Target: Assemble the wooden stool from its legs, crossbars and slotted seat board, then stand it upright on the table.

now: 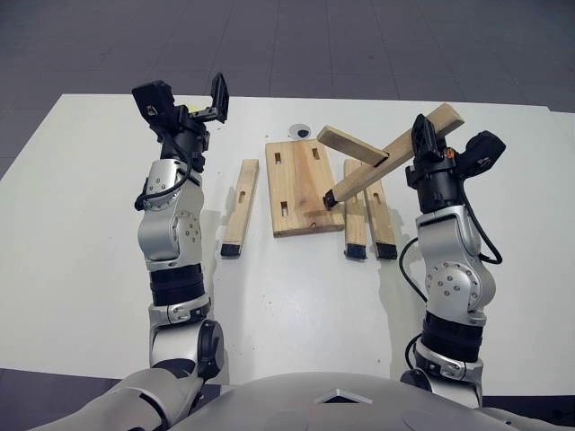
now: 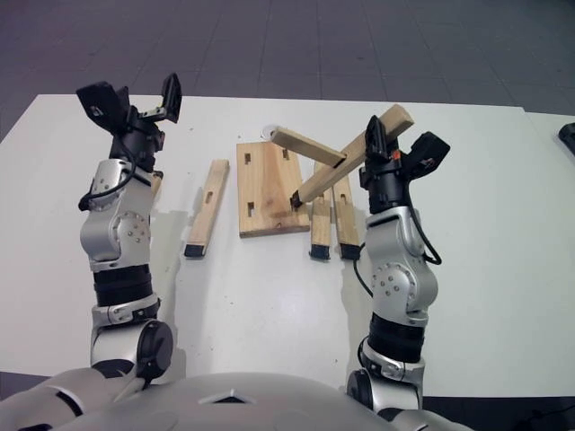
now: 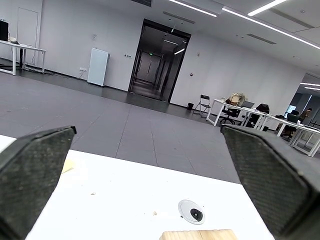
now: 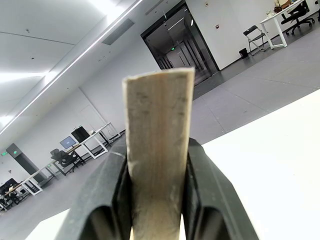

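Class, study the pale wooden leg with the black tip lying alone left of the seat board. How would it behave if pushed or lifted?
Probably stiff: the pale wooden leg with the black tip is a straight bar. Its flat sides suggest sliding, not rolling. Likely light: the right hand holds a similar wooden leg with a crossbar aloft near one end.

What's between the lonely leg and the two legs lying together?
The slotted seat board lies flat there, between the single leg and the pair of legs; both eye views show it.

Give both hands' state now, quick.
Left hand: open, empty.
Right hand: closed on a wooden leg with a crossbar attached.
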Available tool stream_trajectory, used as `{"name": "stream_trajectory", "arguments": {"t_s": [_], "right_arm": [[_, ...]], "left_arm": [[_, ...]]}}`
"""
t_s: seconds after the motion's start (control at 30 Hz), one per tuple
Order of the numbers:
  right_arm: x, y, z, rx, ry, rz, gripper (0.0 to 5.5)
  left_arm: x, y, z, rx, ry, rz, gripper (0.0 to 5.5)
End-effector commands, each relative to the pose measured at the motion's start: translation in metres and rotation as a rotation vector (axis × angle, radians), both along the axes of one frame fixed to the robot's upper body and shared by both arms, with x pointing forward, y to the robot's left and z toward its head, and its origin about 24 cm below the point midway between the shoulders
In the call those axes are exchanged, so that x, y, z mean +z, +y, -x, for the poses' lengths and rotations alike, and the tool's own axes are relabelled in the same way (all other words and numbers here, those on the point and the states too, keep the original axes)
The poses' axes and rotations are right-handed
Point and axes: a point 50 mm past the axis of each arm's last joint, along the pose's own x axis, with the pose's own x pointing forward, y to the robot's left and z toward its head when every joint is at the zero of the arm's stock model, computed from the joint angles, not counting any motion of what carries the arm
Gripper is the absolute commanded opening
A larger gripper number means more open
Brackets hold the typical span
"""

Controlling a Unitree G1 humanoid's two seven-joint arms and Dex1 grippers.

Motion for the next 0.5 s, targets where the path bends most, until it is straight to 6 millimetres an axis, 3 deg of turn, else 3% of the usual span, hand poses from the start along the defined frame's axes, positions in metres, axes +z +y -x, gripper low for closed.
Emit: {"name": "stream_trajectory", "arguments": {"t_s": [0.03, 0.3, 0.5], "right_arm": [[-0.012, -0.004, 0.006, 0.003, 0.076, -0.085, 1.01], [-0.019, -0.008, 0.010, 0.000, 0.132, -0.070, 1.01], [-0.014, 0.008, 0.008, 0.029, 0.137, 0.222, 1.02]], "left_arm": [[0.001, -0.005, -0.001, -0.014, -0.005, -0.010, 5.40], [0.000, -0.007, 0.000, -0.012, -0.009, -0.018, 5.40], [0.005, -0.010, 0.001, -0.007, -0.025, -0.023, 5.40]]}}
